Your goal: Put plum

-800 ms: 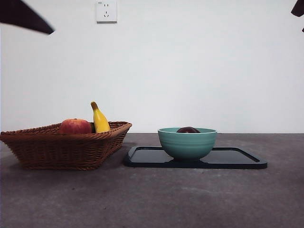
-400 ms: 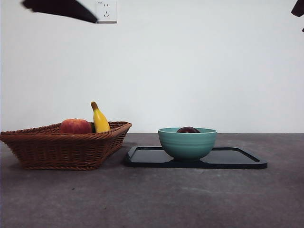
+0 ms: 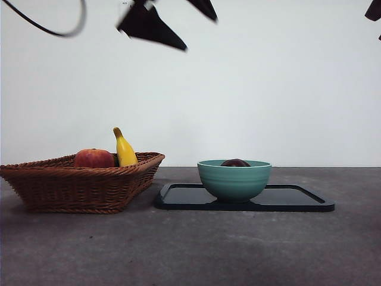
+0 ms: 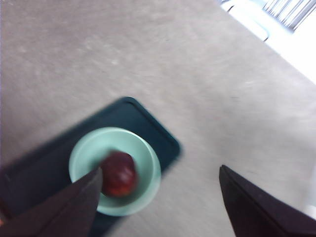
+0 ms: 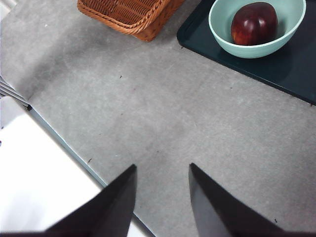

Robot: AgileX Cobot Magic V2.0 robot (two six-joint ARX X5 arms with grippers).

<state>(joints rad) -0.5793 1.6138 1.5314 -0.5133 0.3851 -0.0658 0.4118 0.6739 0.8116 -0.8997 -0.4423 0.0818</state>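
Note:
The plum (image 3: pixel 236 162), dark maroon and glossy, lies in a teal bowl (image 3: pixel 234 179) standing on a black tray (image 3: pixel 297 199). In the left wrist view the plum (image 4: pixel 118 174) shows inside the bowl (image 4: pixel 84 148) far below my left gripper (image 4: pixel 160 170), which is open and holds nothing. In the front view that gripper (image 3: pixel 200 34) hangs high, up and left of the bowl. My right gripper (image 5: pixel 162 166) waits open and high over bare table near its edge, with the plum (image 5: pixel 254 22) in the bowl (image 5: pixel 256 49) off to one side.
A brown wicker basket (image 3: pixel 77 182) stands left of the tray and holds a red-orange peach (image 3: pixel 94 158) and a yellow banana (image 3: pixel 125 149). The basket's corner (image 5: pixel 128 12) and the tray (image 5: pixel 296 69) show in the right wrist view. A black cable (image 3: pixel 59 30) loops at top left.
My left arm has swung rightward along the top of the front view, from the left corner to a spot nearer above the bowl. The plum, bowl and basket have not moved.

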